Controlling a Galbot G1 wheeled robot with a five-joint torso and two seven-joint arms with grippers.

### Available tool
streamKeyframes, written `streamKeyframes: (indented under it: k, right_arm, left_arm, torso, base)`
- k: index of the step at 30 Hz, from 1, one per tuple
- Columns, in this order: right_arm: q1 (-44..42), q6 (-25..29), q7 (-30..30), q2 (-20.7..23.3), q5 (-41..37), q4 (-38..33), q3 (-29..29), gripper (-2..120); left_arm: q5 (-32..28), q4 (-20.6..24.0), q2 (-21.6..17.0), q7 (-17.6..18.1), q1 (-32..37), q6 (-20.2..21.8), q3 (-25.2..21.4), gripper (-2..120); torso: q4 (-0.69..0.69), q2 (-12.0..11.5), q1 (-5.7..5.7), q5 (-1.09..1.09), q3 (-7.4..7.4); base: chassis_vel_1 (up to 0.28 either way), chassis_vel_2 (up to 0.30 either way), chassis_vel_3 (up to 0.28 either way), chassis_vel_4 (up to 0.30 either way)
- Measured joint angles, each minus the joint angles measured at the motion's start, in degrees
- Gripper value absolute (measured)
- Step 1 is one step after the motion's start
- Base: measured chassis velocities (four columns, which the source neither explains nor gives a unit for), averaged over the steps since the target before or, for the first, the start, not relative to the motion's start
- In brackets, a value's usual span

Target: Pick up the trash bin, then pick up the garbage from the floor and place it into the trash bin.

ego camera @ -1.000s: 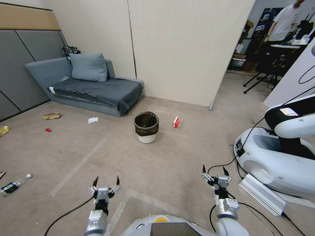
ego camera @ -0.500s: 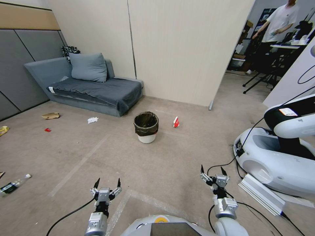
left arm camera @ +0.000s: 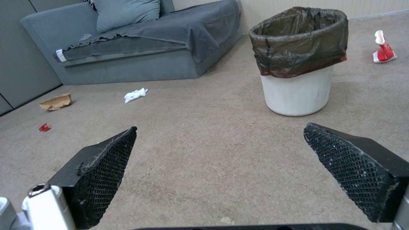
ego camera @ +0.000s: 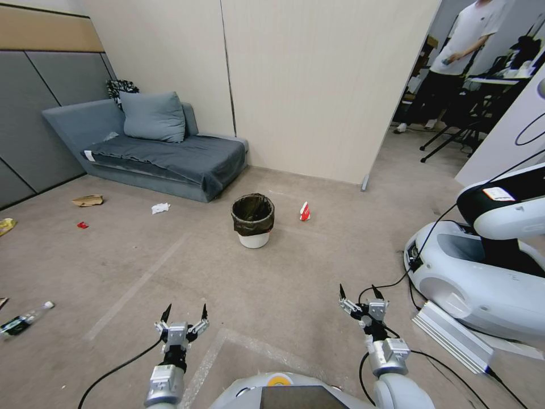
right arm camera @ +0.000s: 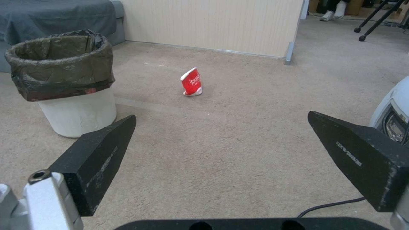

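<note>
On the floor [ego camera: 295, 272], a beige-grey carpet with pale tape lines, the litter lies scattered from the far left. A clear plastic bottle [ego camera: 25, 321] lies at about 9 o'clock near the left edge of the head view, a yellow wrapper [ego camera: 6, 226] sits higher up that edge at about 10 o'clock, and a small red scrap [ego camera: 83, 225] lies just inward of it. A tan paper bag [ego camera: 88, 200] rests at roughly 10 o'clock in front of the grey sofa [ego camera: 153, 150], and a crumpled white tissue [ego camera: 160, 208] lies just beside the sofa's front edge.

The left gripper [ego camera: 183, 321] hangs low over the carpet at about 7 o'clock, its jaws spread wide and holding nothing. In the left wrist view its fingertips [left arm camera: 102, 174] frame bare carpet, with the bin well ahead of them.

The trash bin [ego camera: 253, 221] stands upright near the middle of the head view, at about 12 o'clock from the robot, a white tub with a black bag folded over its rim. It is well apart from both grippers. A red-and-white paper cup [ego camera: 305, 211] stands tilted on the carpet just to the bin's 3 o'clock side, apart from it.

The right gripper [ego camera: 359, 301] hovers over the carpet at about 5 o'clock, jaws released and empty. A white robot base [ego camera: 482, 278] with black cables sits at 3 o'clock.
</note>
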State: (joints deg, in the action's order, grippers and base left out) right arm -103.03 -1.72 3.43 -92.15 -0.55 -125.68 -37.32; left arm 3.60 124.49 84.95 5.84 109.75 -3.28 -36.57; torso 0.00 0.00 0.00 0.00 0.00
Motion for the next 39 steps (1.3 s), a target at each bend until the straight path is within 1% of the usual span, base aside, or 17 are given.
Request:
streamKeyframes:
  k: [8, 20, 39]
  right_arm:
    - [-0.62, 0.58, -0.23, 0.0, 0.62, 0.02, 0.3, 100]
    - [-1.6, 2.98, -1.08, 0.01, 1.31, 0.89, 0.04, 100]
    - [-1.81, 4.31, -1.67, 0.01, 2.64, 1.99, 0.24, 100]
  left_arm:
    - [0.31, 0.05, 0.06, -0.04, 0.23, 0.06, 0.34, 100]
    - [0.7, 0.33, 0.06, -0.25, 0.82, -0.11, 0.35, 100]
    - [1.58, -1.15, 0.83, -0.57, 1.23, -1.4, 0.69, 100]
  torso:
    - [0.0, 0.0, 0.0, -0.01, 0.0]
    - [0.0, 0.0, 0.0, 0.0, 0.0]
    - [0.0, 0.0, 0.0, 0.0, 0.0]
  base:
    - [0.0, 0.0, 0.0, 0.0]
    - [0.0, 0.0, 0.0, 0.0]
    - [-0.075, 0.078, 0.085, -0.081]
